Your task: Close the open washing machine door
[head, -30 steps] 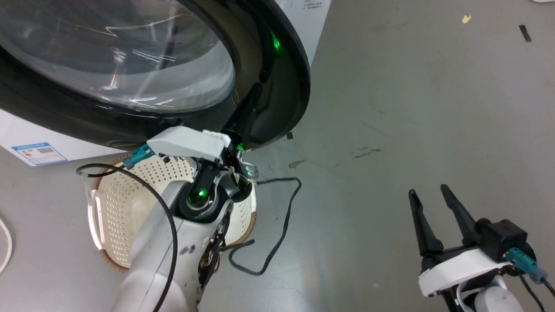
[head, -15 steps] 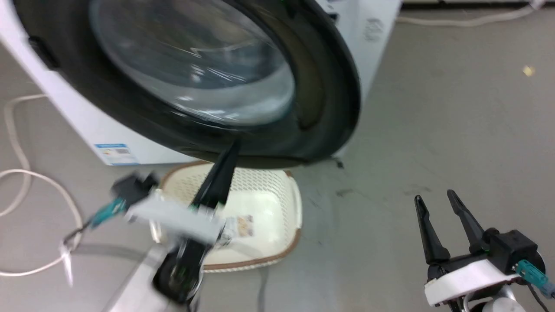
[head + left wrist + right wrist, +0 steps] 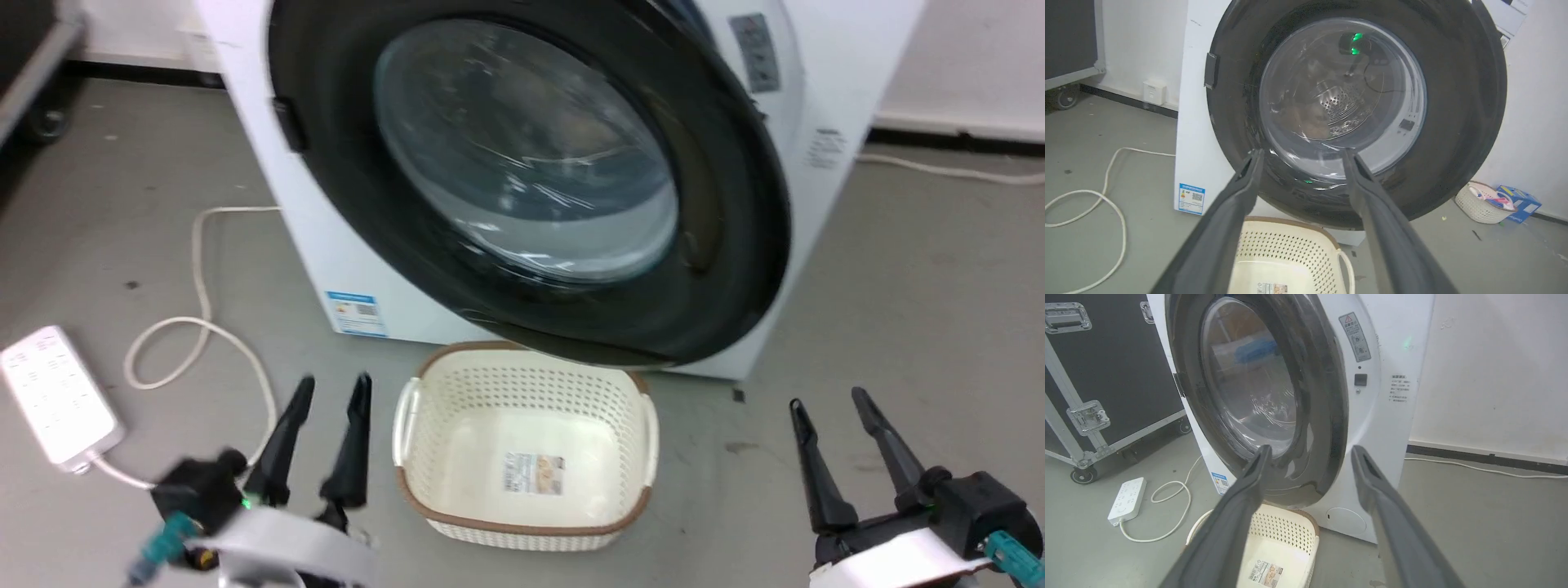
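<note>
large round black plastic washing machine door [image 3: 531, 155] with clear glass bowl, 12 o'clock, stands ajar from white cabinet [image 3: 849, 65] | my left gripper [image 3: 335, 380] 7 o'clock, right gripper [image 3: 829, 398] 5 o'clock: both spread wide, empty | I judge closing not done, door still to be pushed shut

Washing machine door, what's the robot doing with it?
The robot is meant to close the washing machine door, and it is still open, standing out from the white machine. The left gripper and right gripper are both open, holding nothing, apart from the door. An empty laundry basket sits on the floor below it.
</note>
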Controlling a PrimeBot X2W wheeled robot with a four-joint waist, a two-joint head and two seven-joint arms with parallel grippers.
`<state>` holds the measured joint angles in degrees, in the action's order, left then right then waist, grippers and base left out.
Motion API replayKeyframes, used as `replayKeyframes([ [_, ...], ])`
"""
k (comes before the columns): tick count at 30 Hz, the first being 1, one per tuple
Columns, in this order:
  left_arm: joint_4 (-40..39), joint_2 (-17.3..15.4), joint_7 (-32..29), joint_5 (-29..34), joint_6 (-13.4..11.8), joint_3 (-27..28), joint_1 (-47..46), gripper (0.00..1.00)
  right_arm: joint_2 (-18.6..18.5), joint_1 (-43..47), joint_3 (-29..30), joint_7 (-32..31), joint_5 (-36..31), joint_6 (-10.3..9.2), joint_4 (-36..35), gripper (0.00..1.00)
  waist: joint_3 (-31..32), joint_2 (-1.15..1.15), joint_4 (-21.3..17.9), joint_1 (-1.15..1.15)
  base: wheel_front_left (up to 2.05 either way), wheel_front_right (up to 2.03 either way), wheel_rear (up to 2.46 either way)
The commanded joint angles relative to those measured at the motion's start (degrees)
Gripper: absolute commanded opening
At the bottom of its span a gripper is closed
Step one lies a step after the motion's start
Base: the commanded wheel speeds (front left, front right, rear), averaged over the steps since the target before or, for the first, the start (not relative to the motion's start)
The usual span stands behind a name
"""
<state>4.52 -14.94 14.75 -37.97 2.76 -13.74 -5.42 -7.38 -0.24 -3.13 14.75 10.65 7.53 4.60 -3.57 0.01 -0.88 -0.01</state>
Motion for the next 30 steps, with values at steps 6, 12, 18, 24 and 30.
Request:
replayKeyframes([
  [6,-3.1,2.0,0.2,20.6,-5.4,1.2,5.5,1.0,0.0,2.3,-1.2,0.2,-0.6,-0.04,0.2,1.0,2.2,-0.01,3.6,0.01,0.0,0.0,0.0],
  [12,-4.2,2.7,0.2,29.2,-7.7,0.0,7.5,1.0,-0.3,2.2,-1.8,0.2,-0.6,-0.04,0.5,1.0,1.0,-0.01,4.5,0.01,0.0,0.0,0.0],
  [18,-5.0,4.4,0.2,31.0,-7.3,-0.6,6.7,1.0,-1.8,-0.3,-4.2,-1.5,2.0,-0.04,-0.3,0.0,-2.6,-0.01,5.8,0.01,0.0,0.0,0.0],
  [24,-5.1,5.9,0.2,32.7,-6.7,-1.3,3.3,1.0,-7.7,-8.3,-9.0,-4.2,4.8,-0.04,-2.4,0.0,-8.3,-0.01,7.6,0.01,0.0,0.0,0.0],
  [30,-5.0,7.6,0.2,33.7,-6.4,-1.8,0.4,1.0,-14.9,-19.7,-12.3,-8.2,8.8,-0.04,0.5,0.0,-13.5,-0.01,9.4,0.01,0.0,0.0,0.0],
])
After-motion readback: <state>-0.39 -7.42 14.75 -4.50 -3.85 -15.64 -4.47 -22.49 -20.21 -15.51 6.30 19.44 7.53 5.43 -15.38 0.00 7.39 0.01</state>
